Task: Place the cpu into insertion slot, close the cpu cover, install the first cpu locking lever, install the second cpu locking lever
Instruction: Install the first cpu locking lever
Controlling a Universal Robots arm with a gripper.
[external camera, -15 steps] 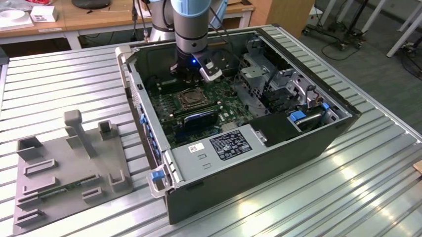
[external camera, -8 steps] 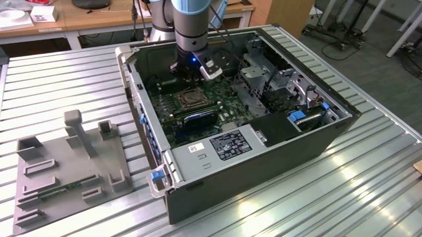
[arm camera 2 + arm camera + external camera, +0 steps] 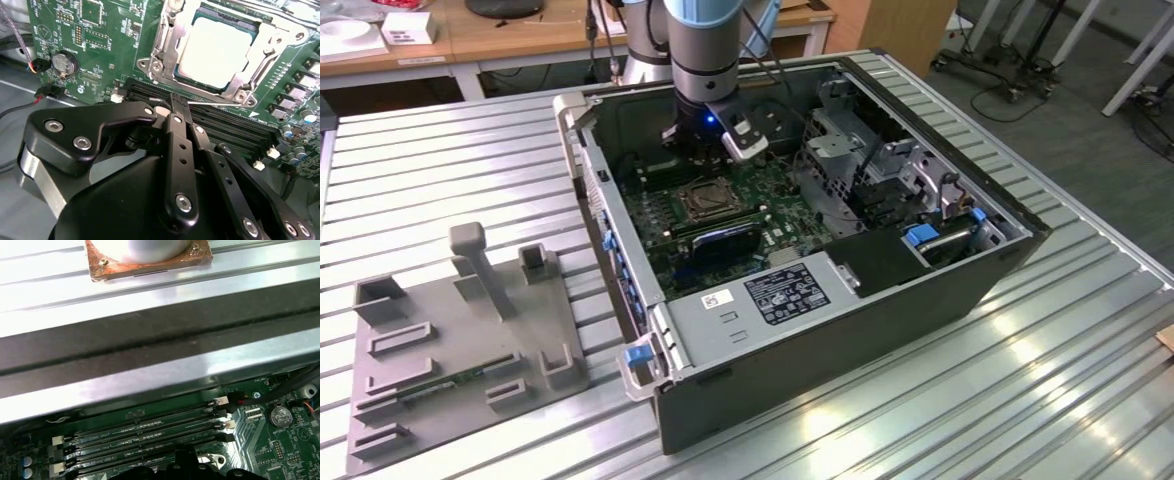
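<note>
In the second wrist view the gripper [image 3: 175, 102] has its black fingers [image 3: 176, 131] pressed together, their tips over the long memory slots [image 3: 235, 131] beside the insertion slot [image 3: 156, 50]. The cpu [image 3: 216, 49] lies seated there, with the cpu cover [image 3: 270, 42] closed around its pale top (its far edge is cut off by the frame). In the exterior view the arm [image 3: 700, 50] reaches into the open computer case [image 3: 854, 330], hiding the gripper's tips; the socket [image 3: 703, 200] looks small and dark there.
</note>
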